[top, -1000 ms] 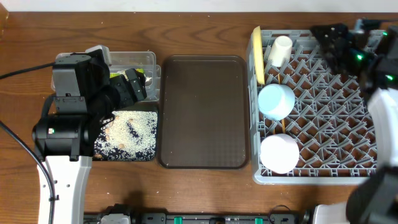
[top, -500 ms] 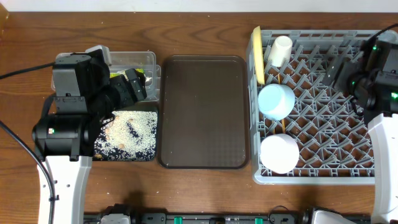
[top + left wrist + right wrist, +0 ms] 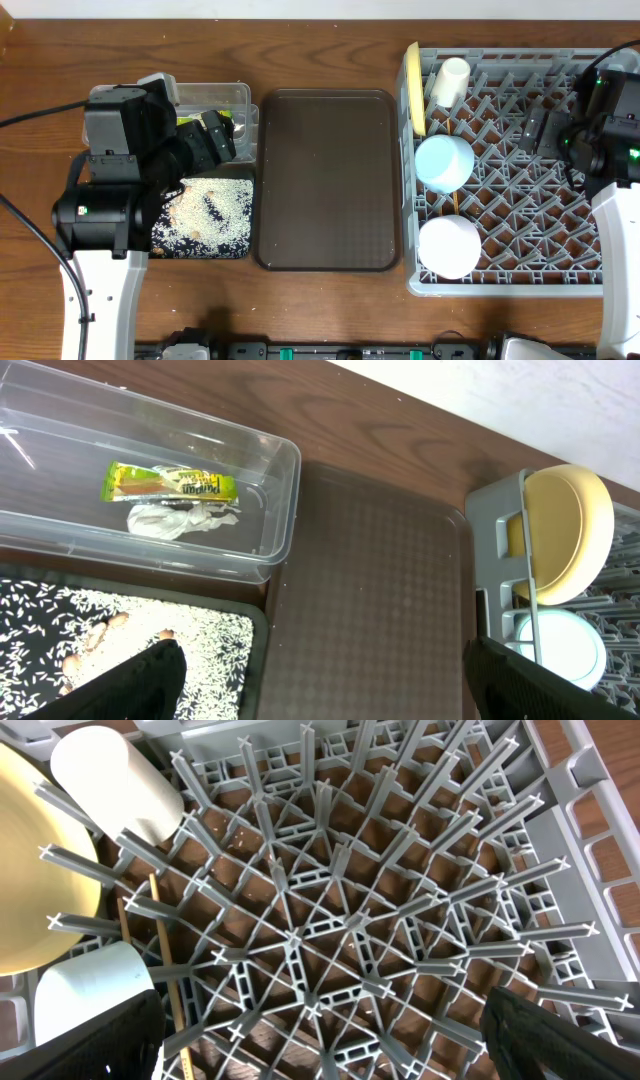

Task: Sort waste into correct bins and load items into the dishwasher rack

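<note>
The grey dishwasher rack holds the upright yellow plate, small white cup, light blue bowl, white bowl and a wooden chopstick. The yellow-green wrapper and crumpled napkin lie in the clear tub. Rice covers the black tray. My left gripper is open and empty over the tub and black tray's right end. My right gripper is open and empty above the rack's bare pegs, right of the cup.
The dark brown serving tray lies between the bins and the rack, with nothing on it. The clear tub sits behind the black tray at the left. The wood table's far edge is close behind the rack.
My right gripper has moved from the middle of the rack's far edge toward me and down over the rack's right half. The left arm has not moved.
</note>
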